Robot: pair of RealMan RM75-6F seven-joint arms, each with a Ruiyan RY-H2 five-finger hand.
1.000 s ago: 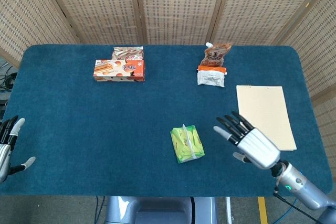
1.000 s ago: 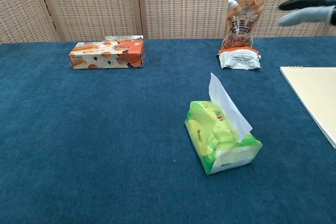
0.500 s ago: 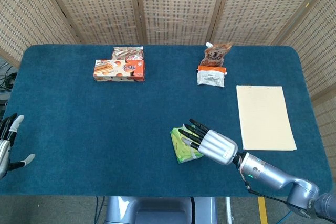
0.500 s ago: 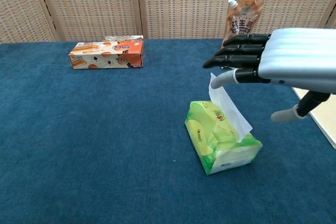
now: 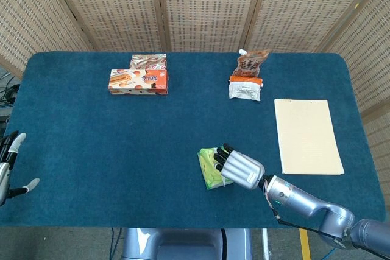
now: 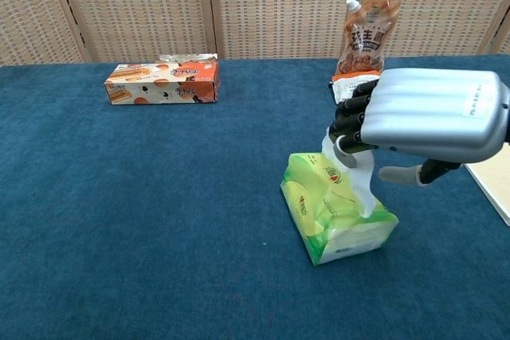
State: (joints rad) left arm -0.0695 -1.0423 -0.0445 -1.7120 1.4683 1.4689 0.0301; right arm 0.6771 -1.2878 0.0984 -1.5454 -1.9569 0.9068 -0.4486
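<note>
A green tissue pack (image 5: 211, 172) (image 6: 328, 216) lies near the front middle of the blue table (image 5: 91, 138), with a white tissue (image 6: 364, 182) standing up from its slot. My right hand (image 5: 239, 168) (image 6: 430, 113) is over the pack's right side. Its fingers (image 6: 351, 127) are bent down onto the top of the tissue and hide its tip. The thumb (image 6: 398, 174) sticks out apart, lower right. I cannot see whether the tissue is caught. My left hand (image 5: 7, 165) shows only in the head view, at the table's far left edge. It holds nothing and its fingers are spread.
An orange snack box (image 5: 138, 81) (image 6: 162, 84) lies at the back left with a smaller box (image 5: 148, 61) behind it. At the back right an orange pouch (image 5: 251, 63) (image 6: 366, 33) stands over a white packet (image 5: 245, 89). A cream notepad (image 5: 306, 135) lies at the right.
My right hand swept left from near the notepad to above the tissue pack, then dropped and curled its fingers onto the tissue. The left hand slid slightly further off the left edge.
</note>
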